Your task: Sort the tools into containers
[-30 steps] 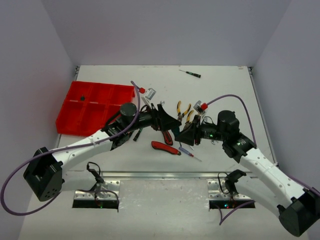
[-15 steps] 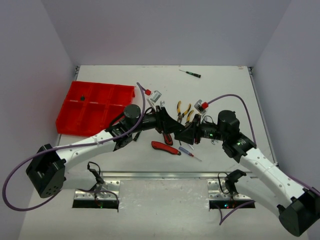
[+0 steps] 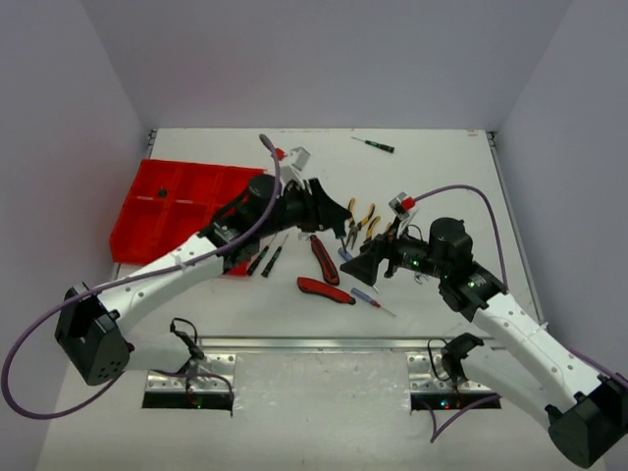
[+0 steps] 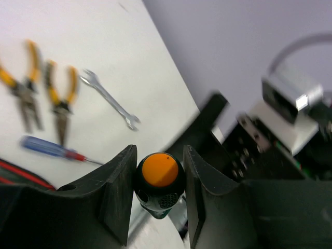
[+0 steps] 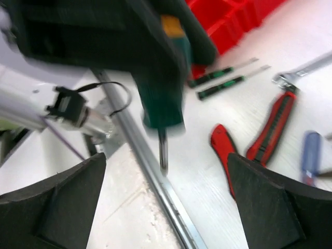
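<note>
Between the fingers of the left gripper (image 4: 159,155), a green-handled screwdriver (image 5: 163,98) is clamped by its handle, the jaws pressed against both sides of it. From the left wrist it is seen almost end-on: the orange cap faces the camera and the long axis runs roughly away from it. From the right wrist the same tool is seen side-on, its long axis upright in that picture. The orange end is at the top among the black fingers, and the dark shaft points down toward the metal rail (image 5: 179,220) at the near edge. The tool is held off the table (image 3: 442,177), about mid-table, between the two grippers.

The right gripper (image 5: 166,171) is turned toward it, jaws spread wide with nothing gripped between them.

On the table below, two red-black utility knives (image 3: 322,257) (image 3: 326,290) are laid close together, and a blue-handled screwdriver (image 3: 365,297) is seen just right of the nearer one. Farther back, two yellow-handled pliers (image 3: 353,214) (image 3: 371,226) lie side by side, with a silver wrench (image 4: 111,98) beside them.

Two green-black screwdrivers (image 3: 260,260) (image 3: 276,256) lie parallel, just off the near right corner of the red tray (image 3: 147,235), which occupies the left of the table. One more small screwdriver (image 3: 373,144) lies apart near the far edge.
</note>
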Robot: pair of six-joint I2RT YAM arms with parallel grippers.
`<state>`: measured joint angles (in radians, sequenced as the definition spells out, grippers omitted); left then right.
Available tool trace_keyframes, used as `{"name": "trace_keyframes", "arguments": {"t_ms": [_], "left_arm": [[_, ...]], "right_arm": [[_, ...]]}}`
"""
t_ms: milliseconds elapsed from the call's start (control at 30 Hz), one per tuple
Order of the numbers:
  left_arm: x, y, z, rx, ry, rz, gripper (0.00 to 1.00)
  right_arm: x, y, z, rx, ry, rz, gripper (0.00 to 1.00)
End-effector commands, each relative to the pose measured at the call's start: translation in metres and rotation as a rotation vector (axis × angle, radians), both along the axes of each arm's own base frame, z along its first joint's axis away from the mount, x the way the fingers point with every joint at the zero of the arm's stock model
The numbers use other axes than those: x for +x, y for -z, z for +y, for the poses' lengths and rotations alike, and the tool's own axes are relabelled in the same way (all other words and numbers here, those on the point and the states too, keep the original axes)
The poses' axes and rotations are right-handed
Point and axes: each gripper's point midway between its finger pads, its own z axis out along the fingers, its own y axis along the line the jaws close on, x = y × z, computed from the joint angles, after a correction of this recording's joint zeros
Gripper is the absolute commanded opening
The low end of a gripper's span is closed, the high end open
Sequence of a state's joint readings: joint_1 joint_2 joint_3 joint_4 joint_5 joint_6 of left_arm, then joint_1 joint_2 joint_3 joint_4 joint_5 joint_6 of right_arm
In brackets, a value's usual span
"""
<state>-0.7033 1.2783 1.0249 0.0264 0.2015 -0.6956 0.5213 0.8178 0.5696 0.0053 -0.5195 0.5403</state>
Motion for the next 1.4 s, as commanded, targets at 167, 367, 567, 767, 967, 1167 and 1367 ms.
{"name": "trace_keyframes", "arguments": {"t_ms": [167,367,567,767,967,1167,1367], "left_arm": [[0.174,0.024,0.386,0.361,-1.297,0.234,0.0],[0.216,0.0,0.522,0.681,-1.637,0.219,0.0],[0.236,0.028,0.55,0.747,-1.559,0.137,0.0],[0.245,0.076,0.547,0.748,-1.469,0.194,0.0],[0.243,0.112,0.534,0.71,-1.407,0.252,0.09],[0.239,0.127,0.525,0.655,-1.382,0.338,0.22],[0.228,0.109,0.508,0.541,-1.386,0.384,1.0]], "right_arm": [[0.027,0.034,-0.056,-0.231,0.349,0.057,0.99],[0.007,0.047,-0.051,-0.197,0.288,0.119,0.99],[0.001,0.048,-0.05,-0.176,0.271,0.129,0.99],[0.001,0.05,-0.051,-0.193,0.264,0.114,0.99],[0.009,0.053,-0.055,-0.219,0.304,0.11,0.99],[0.024,0.058,-0.062,-0.271,0.374,0.128,0.99],[0.042,0.075,-0.071,-0.388,0.468,0.237,0.99]]}}
